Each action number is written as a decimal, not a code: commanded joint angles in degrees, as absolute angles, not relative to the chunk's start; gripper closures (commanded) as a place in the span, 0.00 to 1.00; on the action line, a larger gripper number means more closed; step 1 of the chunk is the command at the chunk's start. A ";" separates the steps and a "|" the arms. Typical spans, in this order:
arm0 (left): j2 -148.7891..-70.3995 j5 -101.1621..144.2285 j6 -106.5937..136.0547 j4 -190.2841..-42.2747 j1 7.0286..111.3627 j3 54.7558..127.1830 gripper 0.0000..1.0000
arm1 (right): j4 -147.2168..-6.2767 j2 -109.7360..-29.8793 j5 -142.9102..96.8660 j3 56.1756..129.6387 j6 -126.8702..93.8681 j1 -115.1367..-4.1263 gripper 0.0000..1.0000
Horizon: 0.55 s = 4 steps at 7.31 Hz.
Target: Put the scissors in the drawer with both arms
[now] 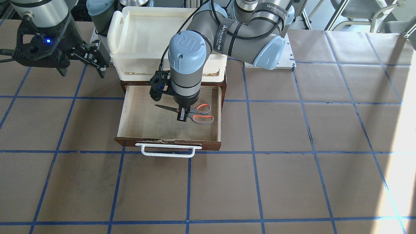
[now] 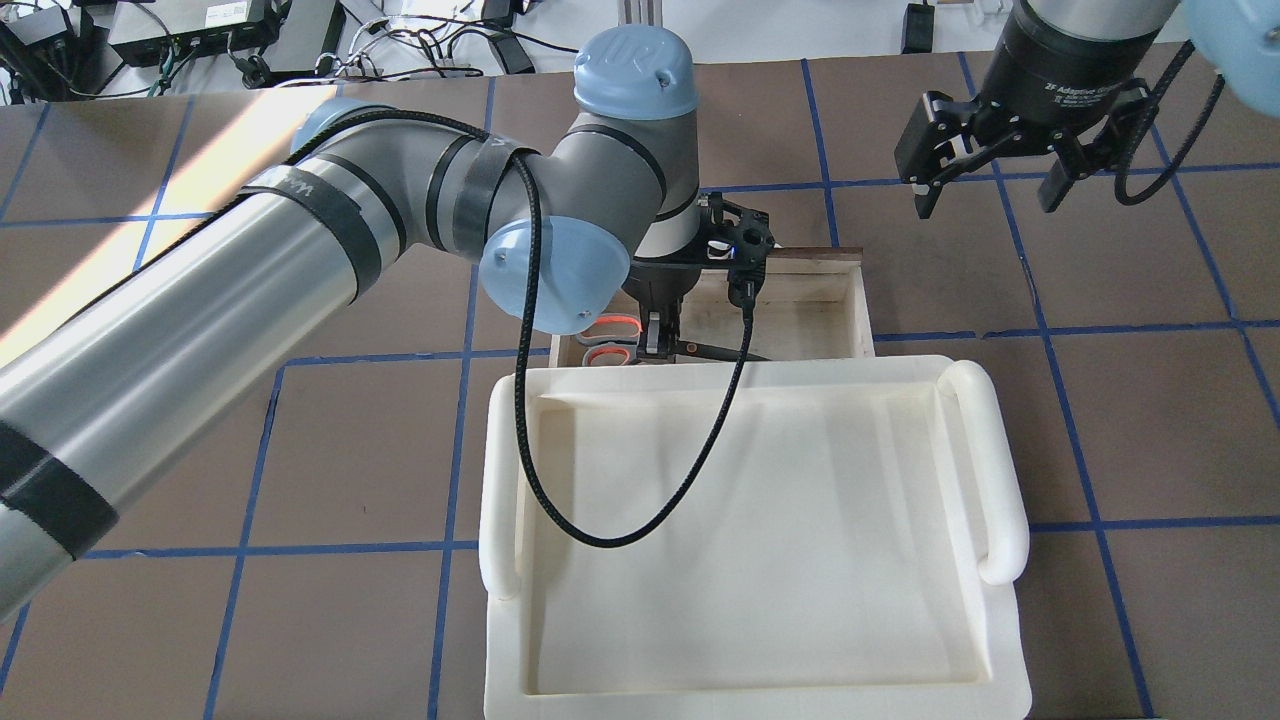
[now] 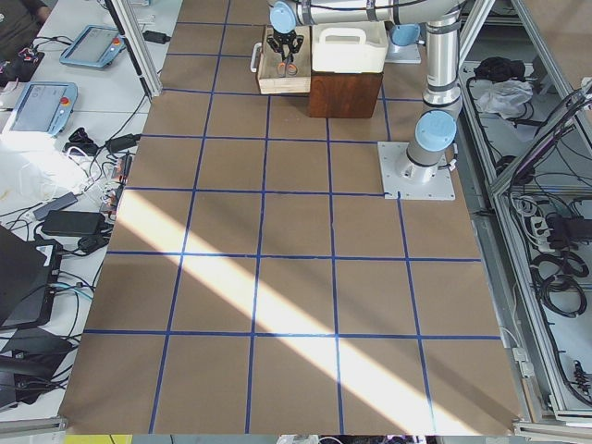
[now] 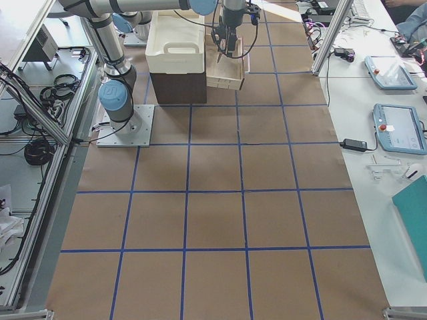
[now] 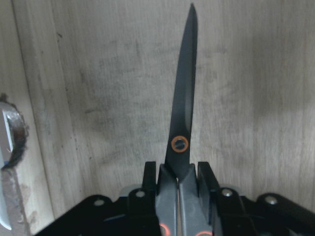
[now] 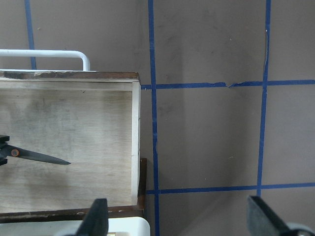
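Observation:
The drawer [image 1: 130,142] stands pulled open, its white bar handle [image 1: 167,152] toward the front-facing camera. My left gripper [image 1: 182,115] reaches down into it and is shut on the scissors [image 1: 202,114] near the pivot, blades level and closed. The left wrist view shows the dark blade [image 5: 184,113] over the pale drawer floor, gripped between the fingers [image 5: 150,179]. I cannot tell whether the scissors touch the floor. My right gripper [image 1: 100,66] is open and empty, raised beside the drawer; overhead it [image 2: 990,195] hangs right of the drawer [image 2: 860,300]. Its wrist view shows the blade tip [image 6: 39,156].
A cream-white plastic tray [image 1: 120,32] sits on the dark cabinet directly behind the open drawer and hides part of it from overhead [image 2: 1000,480]. Brown table surface with blue tape lines surrounds the drawer. The left arm's black cable [image 2: 560,500] hangs over the tray.

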<state>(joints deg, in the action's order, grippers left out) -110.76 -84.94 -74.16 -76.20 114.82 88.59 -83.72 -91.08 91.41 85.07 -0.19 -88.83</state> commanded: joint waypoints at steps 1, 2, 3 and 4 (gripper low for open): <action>-111.62 -84.82 -74.27 -74.19 114.96 89.12 1.00 | -83.93 -95.61 91.32 86.73 -2.37 -89.56 0.00; -111.80 -84.90 -74.18 -73.22 114.96 89.38 0.53 | -84.02 -96.06 91.41 87.44 -2.55 -90.69 0.00; -111.27 -84.99 -73.92 -72.52 115.05 89.30 0.01 | -85.15 -95.54 91.49 87.45 -2.29 -90.96 0.00; -111.18 -85.16 -73.83 -72.51 115.05 89.30 0.00 | -88.99 -93.80 91.41 87.45 -2.29 -91.14 0.00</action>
